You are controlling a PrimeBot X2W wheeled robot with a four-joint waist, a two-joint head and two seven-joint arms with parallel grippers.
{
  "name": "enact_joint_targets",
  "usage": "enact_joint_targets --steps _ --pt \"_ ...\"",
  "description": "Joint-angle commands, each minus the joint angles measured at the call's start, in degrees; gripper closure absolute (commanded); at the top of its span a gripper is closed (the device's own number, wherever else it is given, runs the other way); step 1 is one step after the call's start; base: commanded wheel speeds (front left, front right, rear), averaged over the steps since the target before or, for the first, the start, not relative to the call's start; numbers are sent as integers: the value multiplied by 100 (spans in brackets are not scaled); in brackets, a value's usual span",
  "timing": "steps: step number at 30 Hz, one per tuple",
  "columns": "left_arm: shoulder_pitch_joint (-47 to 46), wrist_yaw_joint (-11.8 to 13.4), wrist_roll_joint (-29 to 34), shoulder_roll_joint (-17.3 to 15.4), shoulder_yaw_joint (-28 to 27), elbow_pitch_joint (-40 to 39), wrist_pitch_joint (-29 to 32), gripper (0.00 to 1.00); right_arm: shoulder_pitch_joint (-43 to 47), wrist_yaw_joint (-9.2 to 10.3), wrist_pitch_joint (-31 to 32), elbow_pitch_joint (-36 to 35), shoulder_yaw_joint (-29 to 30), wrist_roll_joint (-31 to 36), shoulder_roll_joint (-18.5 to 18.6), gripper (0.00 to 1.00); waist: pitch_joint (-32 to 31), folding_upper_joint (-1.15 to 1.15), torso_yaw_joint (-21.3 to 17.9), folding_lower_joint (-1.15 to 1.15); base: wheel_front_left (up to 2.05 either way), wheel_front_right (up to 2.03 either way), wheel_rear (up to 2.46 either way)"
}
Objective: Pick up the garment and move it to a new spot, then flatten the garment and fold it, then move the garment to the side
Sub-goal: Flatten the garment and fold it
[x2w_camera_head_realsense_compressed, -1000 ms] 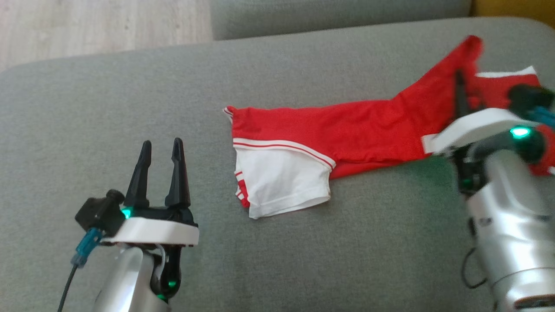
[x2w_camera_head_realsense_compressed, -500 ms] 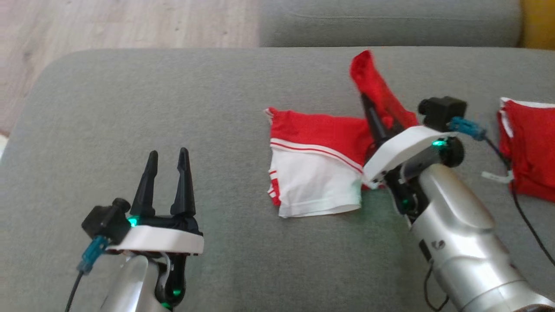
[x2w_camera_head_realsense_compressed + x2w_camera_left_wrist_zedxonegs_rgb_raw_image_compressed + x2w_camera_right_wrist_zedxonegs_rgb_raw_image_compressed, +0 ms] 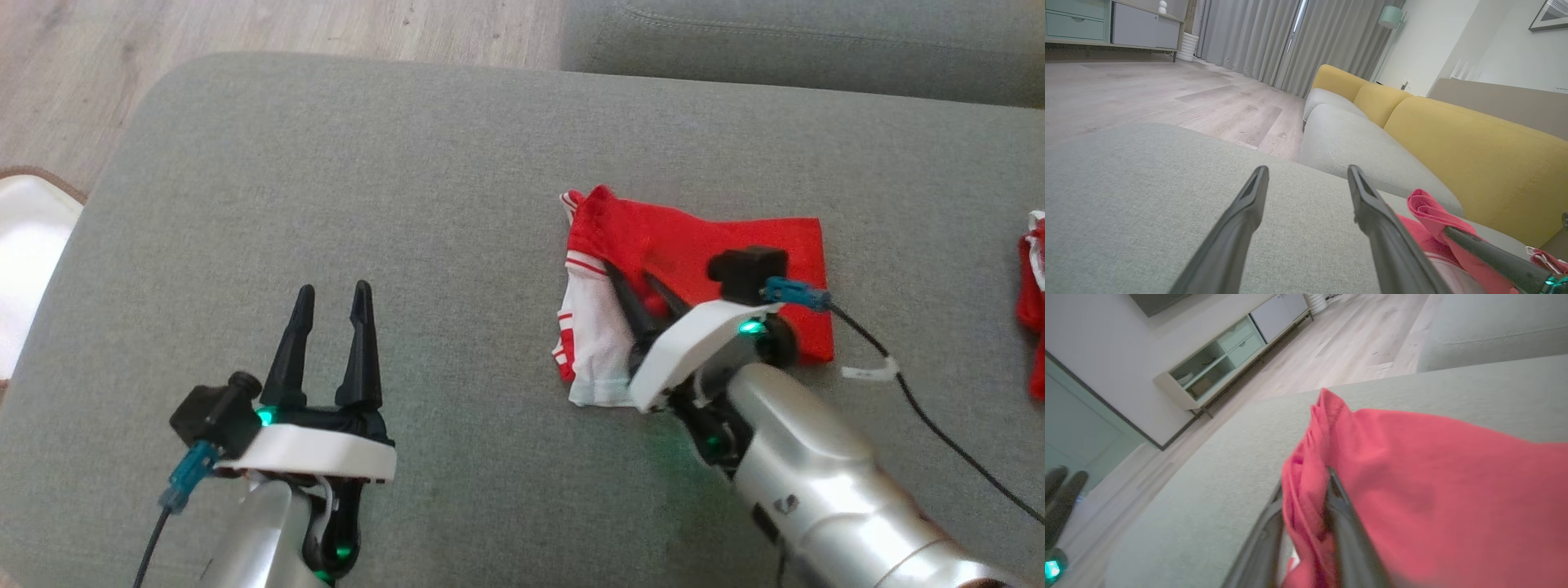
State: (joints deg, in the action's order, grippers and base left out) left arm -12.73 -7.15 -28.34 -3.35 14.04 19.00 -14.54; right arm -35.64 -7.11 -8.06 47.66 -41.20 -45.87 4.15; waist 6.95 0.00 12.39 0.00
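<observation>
The red and white garment (image 3: 735,253) lies doubled over on the grey sofa seat (image 3: 408,163), its white part (image 3: 592,343) at the left. My right gripper (image 3: 629,272) rests low on its left side, fingers pointing up-left. In the right wrist view, a bunch of red cloth (image 3: 1412,477) sits between the right gripper's (image 3: 1306,482) fingers, which are starting to open. My left gripper (image 3: 333,288) hovers open and empty well to the left, apart from the cloth. From the left wrist, the left gripper (image 3: 1306,171) is open and the garment's edge (image 3: 1429,212) lies at the lower right.
A second red garment (image 3: 1033,302) lies at the seat's right edge. A small white tag (image 3: 869,371) and the right arm's black cable (image 3: 939,425) lie beside the folded piece. Wooden floor (image 3: 73,49) and a pale rug (image 3: 24,261) lie beyond the seat's left edge.
The camera has shifted. My right gripper carried the garment's raised right end leftward and down over the rest, so the long spread cloth now lies doubled. The left arm kept its pose.
</observation>
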Motion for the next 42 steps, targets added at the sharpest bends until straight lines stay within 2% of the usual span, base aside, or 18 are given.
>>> enact_joint_targets --steps 1,4,7,11,13,16,21,27,31,33,42 --pt "-294 -34 -37 -32 -152 -144 -46 0 -107 -37 -88 -340 -297 -337 -126 0 20 0 14 0 0 0 0" --pt "-284 -34 -31 -48 -219 -133 -46 0 -183 -37 -298 -550 -674 -703 -126 0 25 0 -59 0 0 0 0" --pt "-283 -34 -22 -55 -257 -135 -46 0 -300 -37 -433 -522 -782 -826 -127 0 21 0 -154 0 0 0 0" --pt "-280 -34 -10 -56 -316 -209 -46 0 -614 -37 -640 -135 -704 -575 -127 0 4 0 -412 0 0 0 0" --pt "-262 -34 4 -55 -395 -285 -46 0 -832 -37 -687 183 -282 -15 -126 0 -12 0 -639 0 0 0 0" --pt "-245 -34 28 -47 -471 -381 -46 0 -819 -37 -691 34 568 873 9 0 -16 0 -848 0 0 0 0" --pt "-222 -34 108 -30 -502 -512 -46 0 -123 -37 -692 -885 2025 2469 268 0 -43 0 -1094 0 0 0 0" --pt "-131 -34 238 -18 -545 -620 -46 0 981 -37 -693 -2069 3324 3662 20 0 -82 0 -1287 0 0 0 0" --pt "32 -34 407 -3 -588 -697 -46 0 1706 -37 -693 -2667 3678 3988 -116 0 -99 0 -1373 0 0 0 0" --pt "96 -34 453 6 -604 -702 -46 0 1906 -37 -693 -2795 3673 3812 -122 0 -102 0 -1387 0 0 0 0" --pt "158 -34 509 33 -602 -699 -46 0 2060 -37 -694 -2963 3603 3645 -126 0 -68 0 -1374 0 0 0 0"
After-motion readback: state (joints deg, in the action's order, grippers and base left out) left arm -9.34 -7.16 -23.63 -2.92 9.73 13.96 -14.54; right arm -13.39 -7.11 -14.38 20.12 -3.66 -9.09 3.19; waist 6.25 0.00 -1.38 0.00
